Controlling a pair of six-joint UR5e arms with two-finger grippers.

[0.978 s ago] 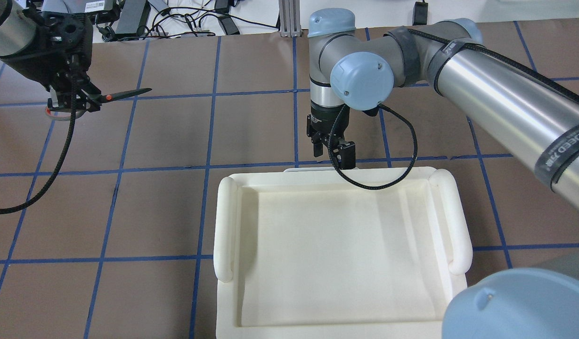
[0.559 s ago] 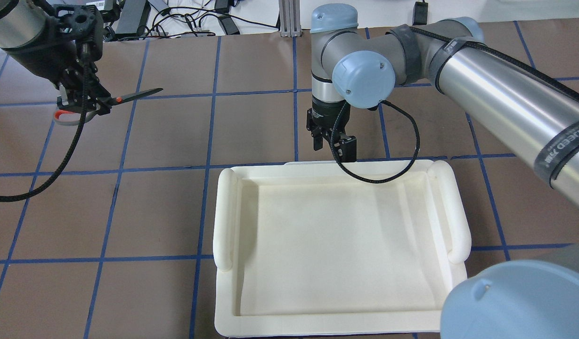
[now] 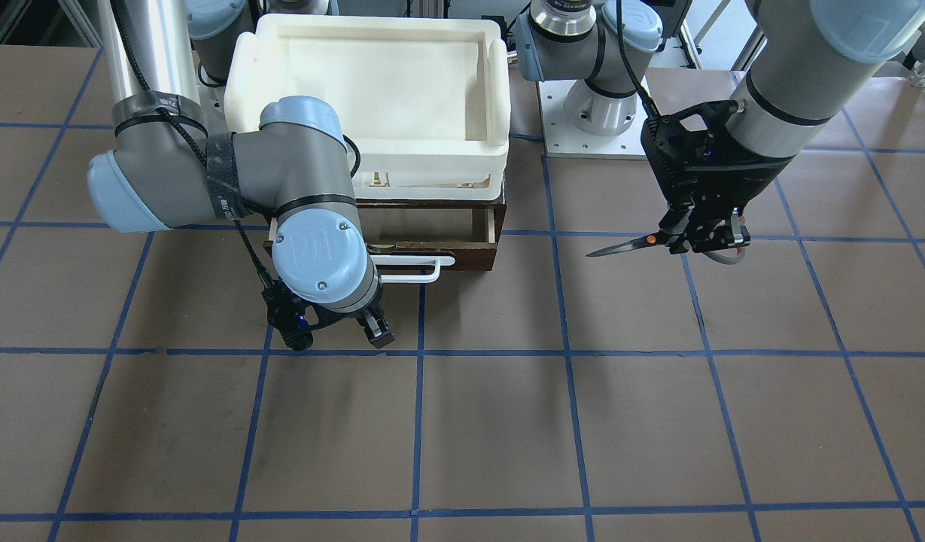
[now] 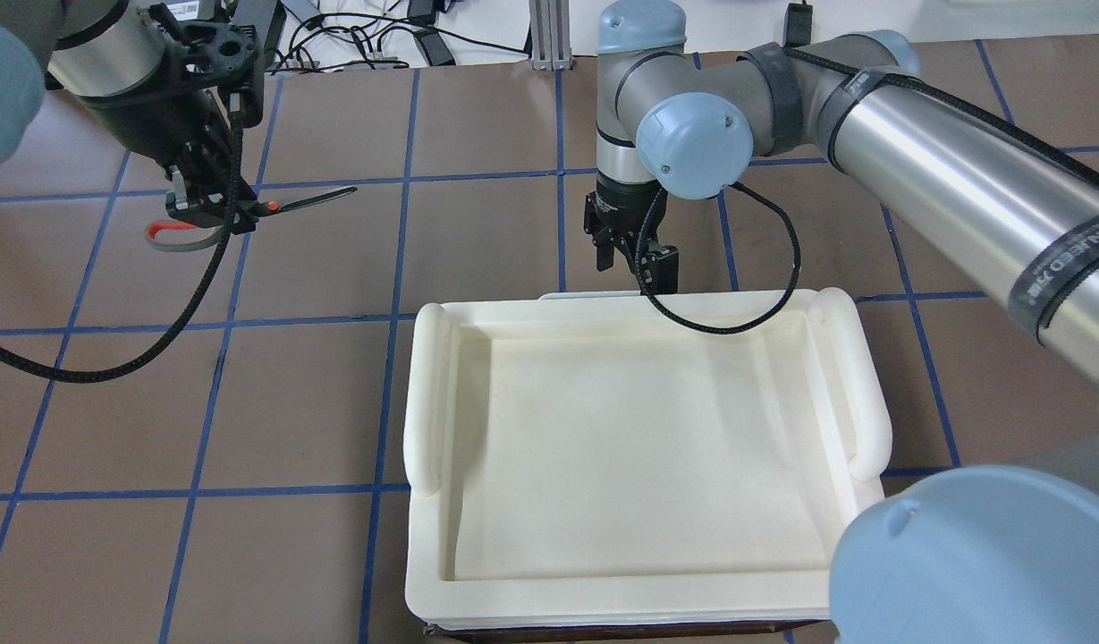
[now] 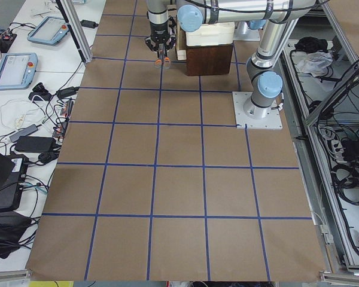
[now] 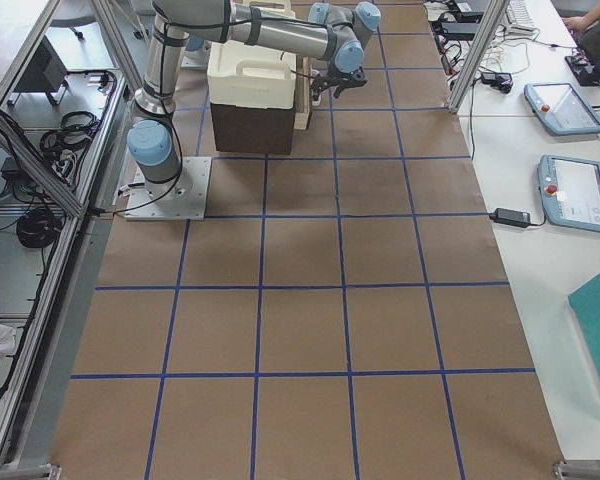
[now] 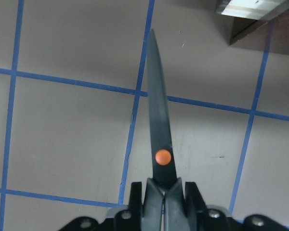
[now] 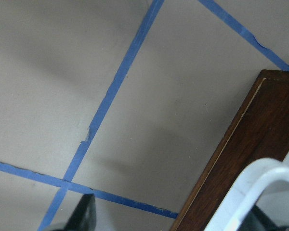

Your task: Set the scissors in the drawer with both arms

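Note:
My left gripper [image 4: 232,215] is shut on the scissors [image 4: 312,197], just behind the orange pivot dot, and holds them above the table left of the cabinet. The dark blades point towards the drawer, and the grey and orange-red loops stick out behind. The left wrist view shows the blade [image 7: 159,120] straight ahead. The dark brown drawer [image 3: 473,256] stands pulled out, with its white bar handle [image 3: 413,269] in front and light plywood inside. My right gripper [image 3: 334,335] is open and empty, hooked on the handle with one finger behind its bar. The handle also shows in the right wrist view [image 8: 260,190].
A white plastic tray [image 4: 428,402] sits on top of the dark cabinet and hides the drawer from overhead. The brown table has a blue tape grid. The left arm's base plate [image 3: 594,139] is beside the cabinet. Cables and devices lie beyond the table's far edge.
My left gripper has carried the scissors to the right, towards the cabinet. My right gripper has drawn the cabinet slightly along with it.

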